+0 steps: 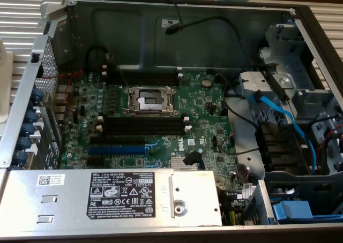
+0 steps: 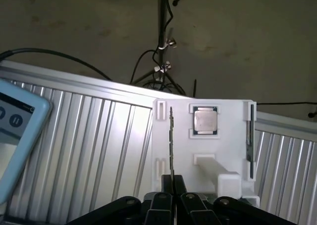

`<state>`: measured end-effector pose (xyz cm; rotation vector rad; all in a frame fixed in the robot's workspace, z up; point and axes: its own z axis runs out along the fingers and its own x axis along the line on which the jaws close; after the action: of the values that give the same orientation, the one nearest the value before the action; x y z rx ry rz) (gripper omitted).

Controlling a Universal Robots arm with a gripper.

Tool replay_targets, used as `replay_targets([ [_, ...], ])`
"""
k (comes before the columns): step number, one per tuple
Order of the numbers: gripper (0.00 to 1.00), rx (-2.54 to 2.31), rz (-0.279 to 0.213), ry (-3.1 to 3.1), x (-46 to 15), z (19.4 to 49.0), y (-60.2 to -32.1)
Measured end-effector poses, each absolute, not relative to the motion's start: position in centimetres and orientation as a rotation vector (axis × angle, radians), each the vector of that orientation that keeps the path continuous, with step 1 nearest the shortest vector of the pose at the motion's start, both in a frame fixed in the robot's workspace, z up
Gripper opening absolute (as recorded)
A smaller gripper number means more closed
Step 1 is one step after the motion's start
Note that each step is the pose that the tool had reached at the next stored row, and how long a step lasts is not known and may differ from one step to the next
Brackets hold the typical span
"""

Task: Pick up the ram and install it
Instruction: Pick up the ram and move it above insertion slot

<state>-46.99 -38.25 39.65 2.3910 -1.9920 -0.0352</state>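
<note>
Gripper (image 2: 173, 183) sitting over white holder (image 2: 184, 150) on ribbed tabletop (image 2: 99, 145). Fingers (image 2: 181, 186) standing narrow, apparently pinching near end of ram (image 2: 171, 140). Ram held on edge above holder, seen just beside CPU chip (image 2: 205, 120); second stick (image 2: 249, 136) sitting on other side of chip.

Judging step in hand as carrying lifted ram:
- gripping square across flat faces
- carrying steadily, avoiding twisting
- thin board likely flexing, so holding grip firm and centred

Black slots (image 1: 142, 126) lying empty at middle of exterior view, below CPU socket (image 1: 150, 99).
</note>
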Motion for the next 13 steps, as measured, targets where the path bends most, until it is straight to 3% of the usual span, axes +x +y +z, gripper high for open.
replay_targets([
  [13, 0.13, 2.356, -0.016, -2.011, -45.0, 39.9, -38.4],
])
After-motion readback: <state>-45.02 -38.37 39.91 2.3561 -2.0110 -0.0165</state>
